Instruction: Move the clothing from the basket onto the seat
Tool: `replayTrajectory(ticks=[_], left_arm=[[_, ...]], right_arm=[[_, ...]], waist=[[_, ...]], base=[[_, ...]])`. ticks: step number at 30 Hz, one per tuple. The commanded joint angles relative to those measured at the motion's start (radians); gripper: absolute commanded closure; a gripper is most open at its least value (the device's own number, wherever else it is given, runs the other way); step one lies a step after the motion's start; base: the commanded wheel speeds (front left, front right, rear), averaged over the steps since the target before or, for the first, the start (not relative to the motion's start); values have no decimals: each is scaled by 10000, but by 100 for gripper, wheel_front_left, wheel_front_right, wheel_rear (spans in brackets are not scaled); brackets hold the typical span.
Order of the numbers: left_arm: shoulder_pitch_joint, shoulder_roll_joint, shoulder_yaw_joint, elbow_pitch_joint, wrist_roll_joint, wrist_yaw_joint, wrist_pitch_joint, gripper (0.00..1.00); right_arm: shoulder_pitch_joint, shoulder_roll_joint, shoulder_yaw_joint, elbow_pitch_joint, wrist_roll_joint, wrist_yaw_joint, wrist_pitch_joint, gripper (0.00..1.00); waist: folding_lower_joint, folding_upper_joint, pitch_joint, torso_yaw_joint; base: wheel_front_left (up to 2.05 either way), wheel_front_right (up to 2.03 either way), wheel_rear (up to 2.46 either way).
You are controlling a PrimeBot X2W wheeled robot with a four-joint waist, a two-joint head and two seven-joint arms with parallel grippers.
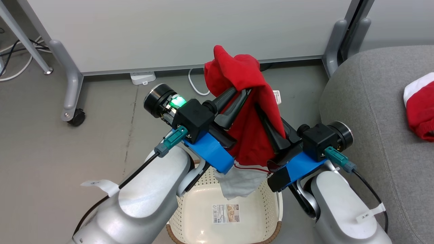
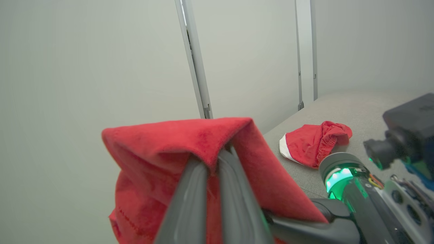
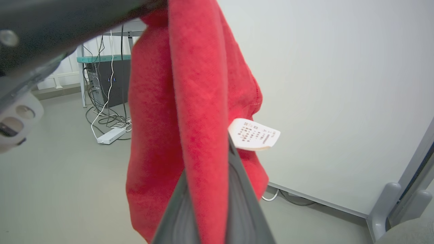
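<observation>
Both arms angle inward above the basket (image 1: 272, 203), left gripper (image 1: 242, 94) and right gripper (image 1: 267, 124) each clamped onto the raised clothing (image 1: 237, 67).

We find the fingertips of the left gripper (image 1: 242, 91) and right gripper (image 1: 259, 109) buried under the red garment (image 1: 244, 74). The left forearm (image 1: 152, 189) hides the left side of the basket (image 1: 269, 203); the picture's bottom edge cuts off its near end. Print on the care label (image 3: 254, 135) is probably too small to read.

We are making out print on the small white care label (image 3: 254, 134) of the soft red fabric garment (image 3: 190, 101) and on the paper sticker (image 1: 225, 213) on the cream perforated plastic basket (image 1: 271, 200) floor, all too small to read.
</observation>
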Motion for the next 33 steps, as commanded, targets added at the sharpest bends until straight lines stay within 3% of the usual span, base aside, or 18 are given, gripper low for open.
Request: replayTrajectory(ticks=[1, 3, 4, 5, 21, 33], left_arm=[[23, 40, -23, 31, 4, 36, -47, 100], [34, 31, -25, 58, 14, 69, -41, 100], [38, 26, -19, 74, 22, 80, -42, 77], [55, 11, -6, 101, 9, 108, -43, 0], [444, 135, -227, 276, 47, 204, -52, 0], [769, 349, -460, 206, 30, 219, -44, 0]], right_arm=[[-40, 11, -21, -46, 102, 5, -34, 100], [-54, 11, -59, -78, 106, 5, -34, 100], [-60, 11, -89, -101, 134, 5, -34, 100], [-61, 11, -127, -120, 171, 4, -34, 100], [96, 7, -1121, -476, 150, 4, -35, 100], [392, 8, -2039, -934, 52, 5, -35, 100]], waist=[[0, -1, 9, 3], [0, -1, 14, 13], [0, -1, 19, 18], [0, -1, 24, 24], [0, -1, 88, -87], [0, -1, 510, -991]], base=[[0, 0, 0], [0, 0, 0], [0, 0, 0], [0, 0, 0], [0, 0, 0], [0, 0, 0]])
